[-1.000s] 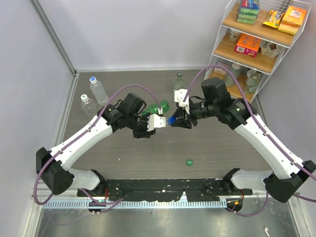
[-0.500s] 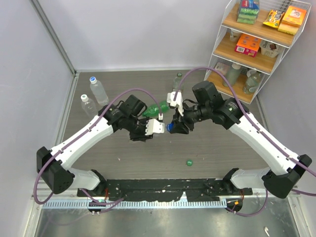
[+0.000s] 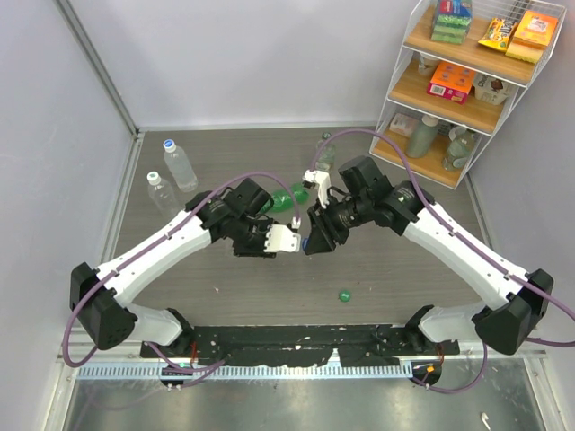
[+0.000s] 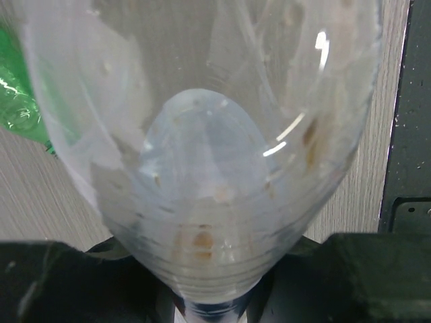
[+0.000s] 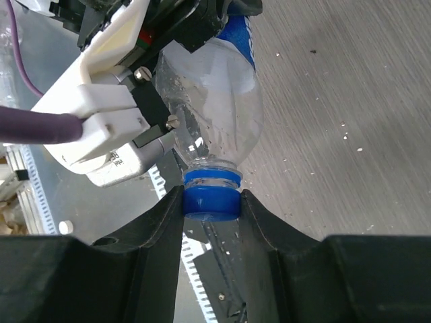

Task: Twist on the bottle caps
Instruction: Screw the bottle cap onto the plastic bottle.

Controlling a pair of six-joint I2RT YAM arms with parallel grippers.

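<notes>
Sideways, the labelled bottle (image 5: 215, 114), blue cap (image 5: 211, 200) toward right fingers (image 5: 158, 229).

grey wood-grain table (image 3: 269, 278), pale walls (image 3: 252, 63), wire snack shelf (image 3: 415, 88)

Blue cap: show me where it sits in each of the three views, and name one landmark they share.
Top external: blue cap, a speck at centre where the arms meet.
Left wrist: cannot be made out; the clear bottle fills the picture.
Right wrist: lower centre, on the bottle's neck, pinched by the right gripper.
Shared landmark: the grey wood-grain tabletop.
</notes>
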